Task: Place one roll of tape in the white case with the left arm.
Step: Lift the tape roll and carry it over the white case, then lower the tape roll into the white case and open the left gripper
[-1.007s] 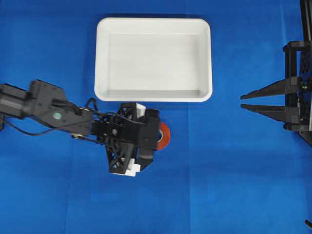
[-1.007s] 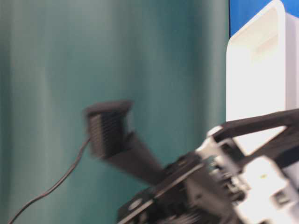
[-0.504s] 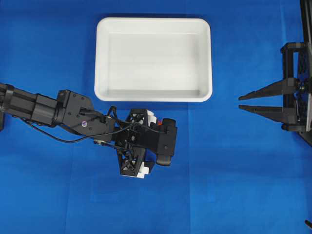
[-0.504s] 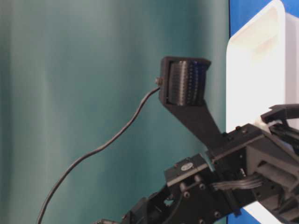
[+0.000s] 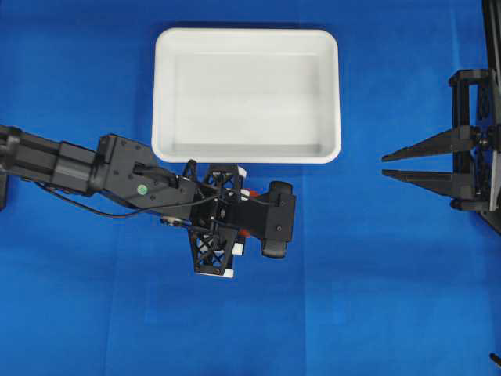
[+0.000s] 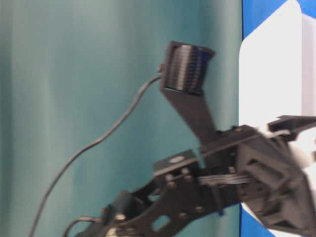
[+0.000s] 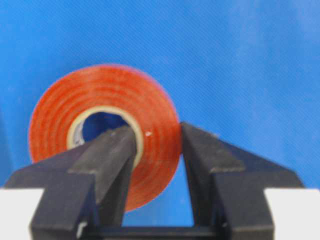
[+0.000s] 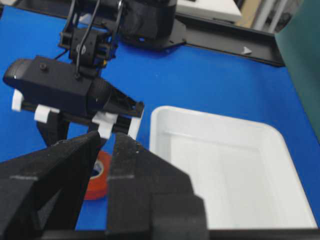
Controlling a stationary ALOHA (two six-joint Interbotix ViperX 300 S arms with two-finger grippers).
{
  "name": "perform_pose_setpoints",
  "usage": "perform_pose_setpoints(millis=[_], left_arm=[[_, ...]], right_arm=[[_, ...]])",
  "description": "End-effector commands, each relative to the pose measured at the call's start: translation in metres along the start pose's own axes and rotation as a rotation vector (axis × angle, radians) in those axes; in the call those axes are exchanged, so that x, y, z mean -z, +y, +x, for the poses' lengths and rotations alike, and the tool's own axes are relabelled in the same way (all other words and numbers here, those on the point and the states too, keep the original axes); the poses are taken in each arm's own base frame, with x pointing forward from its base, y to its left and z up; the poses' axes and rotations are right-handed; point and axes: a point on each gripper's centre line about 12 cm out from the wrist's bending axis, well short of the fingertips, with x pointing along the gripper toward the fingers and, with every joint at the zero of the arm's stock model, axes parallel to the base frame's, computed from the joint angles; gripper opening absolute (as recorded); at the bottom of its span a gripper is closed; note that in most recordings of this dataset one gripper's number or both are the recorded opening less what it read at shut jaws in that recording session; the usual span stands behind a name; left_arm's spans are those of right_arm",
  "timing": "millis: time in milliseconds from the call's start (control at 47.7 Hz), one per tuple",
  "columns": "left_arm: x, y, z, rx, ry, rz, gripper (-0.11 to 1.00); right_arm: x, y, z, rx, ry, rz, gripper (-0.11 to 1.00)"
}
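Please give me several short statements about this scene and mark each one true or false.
1. The roll of tape lies inside the white case. False: it is outside, over the blue cloth.
2. The left gripper has one finger through the roll's hole and one outside its rim. True.
3. The white case holds nothing. True.
4. The right gripper is above the case. False: it is off to the side.
5. The tape is green. False: orange-red.

no readable text anywhere (no labels, brands or numbers).
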Motion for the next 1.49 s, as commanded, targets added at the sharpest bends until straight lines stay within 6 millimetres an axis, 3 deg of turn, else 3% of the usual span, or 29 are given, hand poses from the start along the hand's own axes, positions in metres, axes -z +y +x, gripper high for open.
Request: perform_pose_setpoints(millis=[0,210,357,608,797,1049,1301,1343,1469], left_arm=[[-0.024,0.0,-0.042,-0.004,-0.089,0.008,0.25],[-0.04,0.013,-0.098,-0.041,-0.171,0.021,0.25],[-0.039,0.043,-0.105,-0.091,-0.178,0.003,0.25],[-0.028,0.114,-0.091,-0.176,-0.161,-0.057,0.25],[-0.009,0.157,-0.056,-0.211,-0.116,-0.13,0.25],[0.009,0.176,-0.017,-0.217,-0.084,-0.156,0.25],[0.018,0.181,-0.009,-0.219,-0.095,-0.165,0.25],[0.019,0.182,-0.01,-0.221,-0.095,-0.168,0.3],[0.019,0.18,-0.015,-0.221,-0.095,-0.161,0.67]], right_arm=[[-0.003,0.0,0.001,0.001,-0.003,0.008,-0.11],[-0.002,-0.001,0.001,0.004,0.005,0.012,-0.11],[-0.002,-0.001,0.002,0.004,0.006,0.012,-0.11],[0.001,-0.001,0.003,0.003,0.017,0.012,-0.11],[0.004,0.0,0.005,0.001,0.029,0.012,-0.11],[0.005,0.0,0.005,0.001,0.037,0.012,-0.11],[0.007,0.0,0.006,0.002,0.043,0.012,-0.11],[0.007,0.0,0.006,0.0,0.043,0.012,-0.11],[0.008,0.0,0.006,0.0,0.046,0.012,-0.11]])
